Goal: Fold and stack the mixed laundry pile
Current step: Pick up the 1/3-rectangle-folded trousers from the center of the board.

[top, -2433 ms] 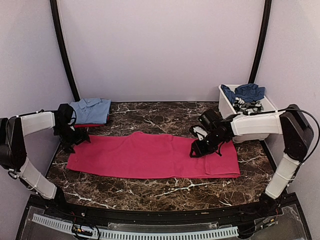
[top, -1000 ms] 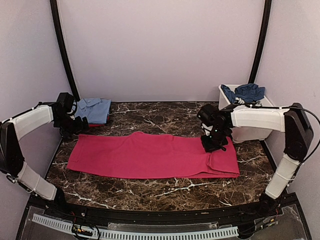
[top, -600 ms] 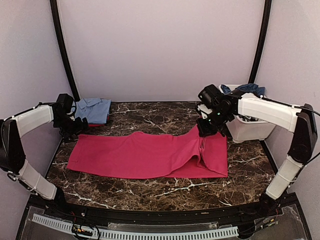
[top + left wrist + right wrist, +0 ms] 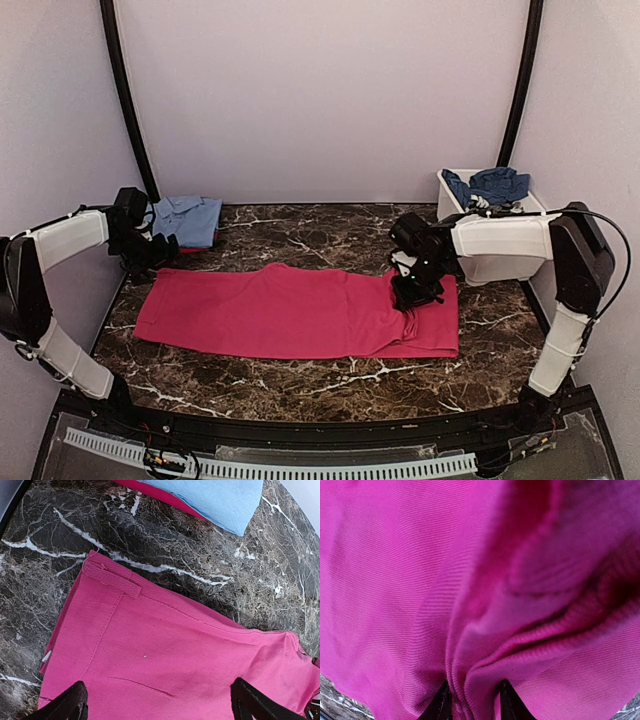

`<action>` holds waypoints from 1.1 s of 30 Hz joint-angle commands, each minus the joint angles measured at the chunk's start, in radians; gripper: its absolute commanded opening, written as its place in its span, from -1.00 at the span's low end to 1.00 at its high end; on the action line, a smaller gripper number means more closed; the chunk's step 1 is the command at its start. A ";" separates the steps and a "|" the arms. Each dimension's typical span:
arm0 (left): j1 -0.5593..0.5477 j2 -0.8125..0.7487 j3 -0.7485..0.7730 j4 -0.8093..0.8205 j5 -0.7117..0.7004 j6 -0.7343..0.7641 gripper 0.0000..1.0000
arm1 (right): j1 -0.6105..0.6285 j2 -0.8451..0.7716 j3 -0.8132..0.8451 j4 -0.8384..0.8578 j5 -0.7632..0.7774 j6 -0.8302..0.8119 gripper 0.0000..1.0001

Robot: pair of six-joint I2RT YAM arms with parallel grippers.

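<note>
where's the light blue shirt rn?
Top view: the light blue shirt lies folded at the far-left corner of the table, just beyond the left gripper and the left end of the pink garment.

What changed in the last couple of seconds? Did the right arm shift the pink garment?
The right gripper lifted the right end of the pink garment, drew it left and came back down. That end now lies further in and bunched, with a ridge of cloth between the fingers; grip unclear. The open left gripper backed off the left corner. The blue shirt and white tub stayed put.
</note>
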 commanded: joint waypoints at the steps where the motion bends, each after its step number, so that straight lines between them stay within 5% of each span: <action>1: 0.004 -0.020 -0.008 -0.002 0.004 0.005 0.98 | -0.017 -0.025 0.007 0.063 -0.053 0.019 -0.45; 15: 0.004 -0.015 0.007 0.001 0.004 0.003 0.98 | -0.089 -0.071 -0.072 0.075 -0.112 0.007 -0.59; 21: 0.004 -0.010 0.000 0.004 0.000 0.003 0.98 | -0.087 -0.042 -0.074 0.097 -0.153 0.005 -0.49; 25: 0.004 -0.009 0.000 0.003 0.004 0.003 0.98 | -0.085 -0.065 -0.068 0.074 -0.122 0.009 -1.00; 33: 0.004 -0.005 0.000 0.023 0.033 0.018 0.98 | -0.104 -0.294 0.055 -0.090 -0.020 0.006 -1.00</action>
